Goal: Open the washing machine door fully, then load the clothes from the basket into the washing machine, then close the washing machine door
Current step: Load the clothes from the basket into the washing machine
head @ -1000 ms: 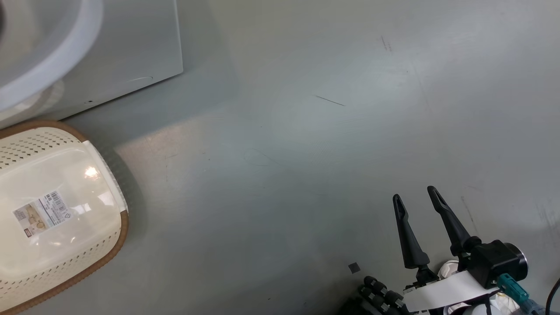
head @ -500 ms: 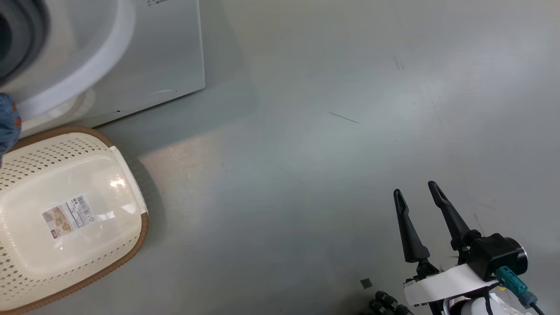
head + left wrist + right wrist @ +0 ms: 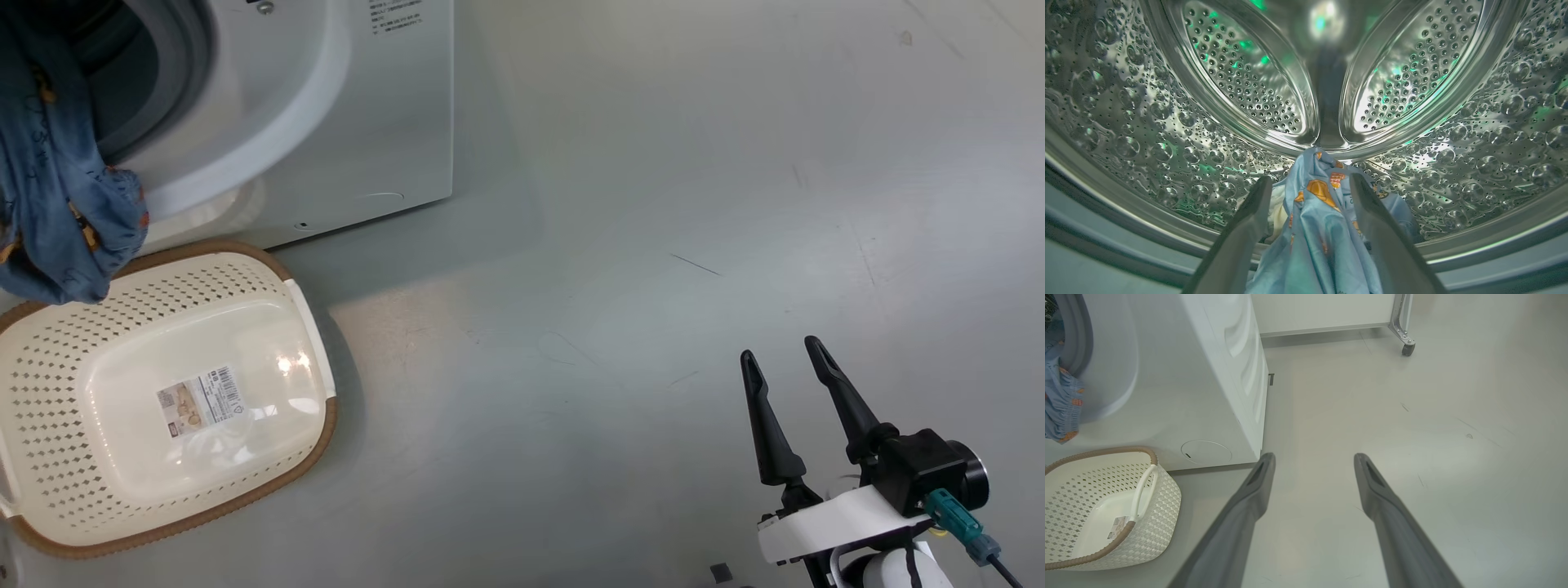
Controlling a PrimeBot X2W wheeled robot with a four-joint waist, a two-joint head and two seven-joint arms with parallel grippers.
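The white washing machine [image 3: 367, 122] stands at the upper left, its grey-ringed opening uncovered. Blue printed clothes [image 3: 57, 204] hang out of that opening, down over the front, above the basket [image 3: 57, 392]. The cream basket sits on the floor and holds nothing but its bottom label. In the left wrist view my left gripper [image 3: 1309, 183] reaches into the steel drum [image 3: 1167, 122]. It is open, and the blue clothes [image 3: 1318, 228] lie loose between its fingers. My right gripper [image 3: 780, 351] hovers open over bare floor at the lower right. The washing machine door is out of view.
In the right wrist view the machine's side [image 3: 1241, 375] and the basket [image 3: 1163, 514] lie left of my right gripper [image 3: 1313, 459]. A wheeled frame's castor [image 3: 1408, 349] stands at the far wall. Grey floor [image 3: 653, 245] stretches to the right.
The head camera has swung toward the machine, bringing the opening and the hanging blue clothes into the picture. The right gripper stays open but has moved and turned slightly.
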